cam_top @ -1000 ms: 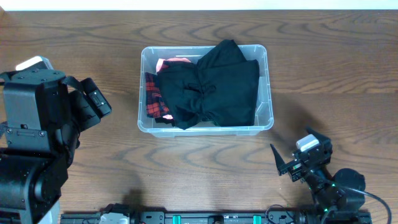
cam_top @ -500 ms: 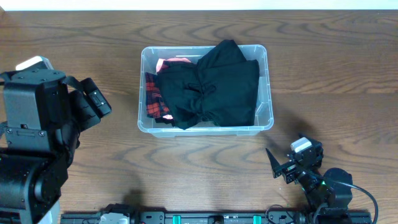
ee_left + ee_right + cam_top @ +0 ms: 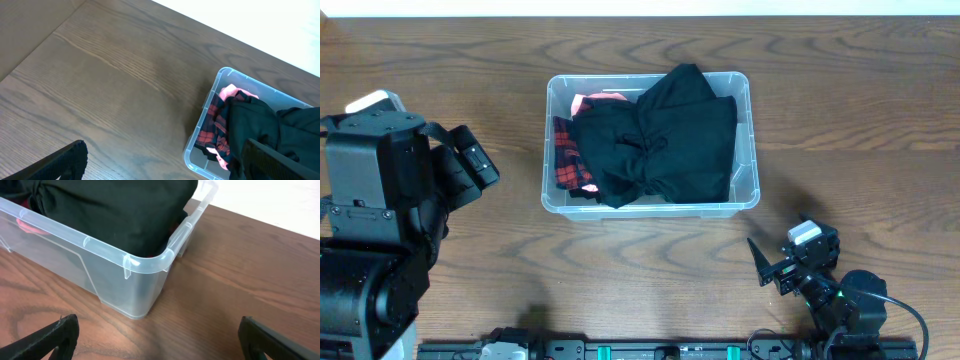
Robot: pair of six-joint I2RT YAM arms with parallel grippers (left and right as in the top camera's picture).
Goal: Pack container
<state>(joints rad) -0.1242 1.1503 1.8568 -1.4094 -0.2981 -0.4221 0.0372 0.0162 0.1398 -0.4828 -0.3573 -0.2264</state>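
Packing state: the container (image 3: 650,208) sits mid-counter, towards the far side, filled by a black garment (image 3: 665,140) heaped over a red plaid cloth (image 3: 563,160) and a pink item (image 3: 585,100) at its left end.
Main risk: the black garment pokes over the far rim near the right corner; a push from one side would likely drag that fold out onto the counter (image 3: 860,110) rather than tuck it in.
Second risk: the clear bin looks light on smooth wood, so jaws pressing on one wall could make it skid or tip and shed the load.
Left arm pose: the left arm (image 3: 380,190) stands raised at the counter's left edge, well apart from the container, its wrist view looking down across bare wood to the bin's left end.
Left jaws: spread wide, holding nothing.
Right arm pose: the right arm (image 3: 830,290) is folded low at the near right edge, aimed at the container's near right corner but apart from it.
Right jaws: spread wide, holding nothing.
Stage, as judged: packing looks nearly done, with only the tucking-in left.
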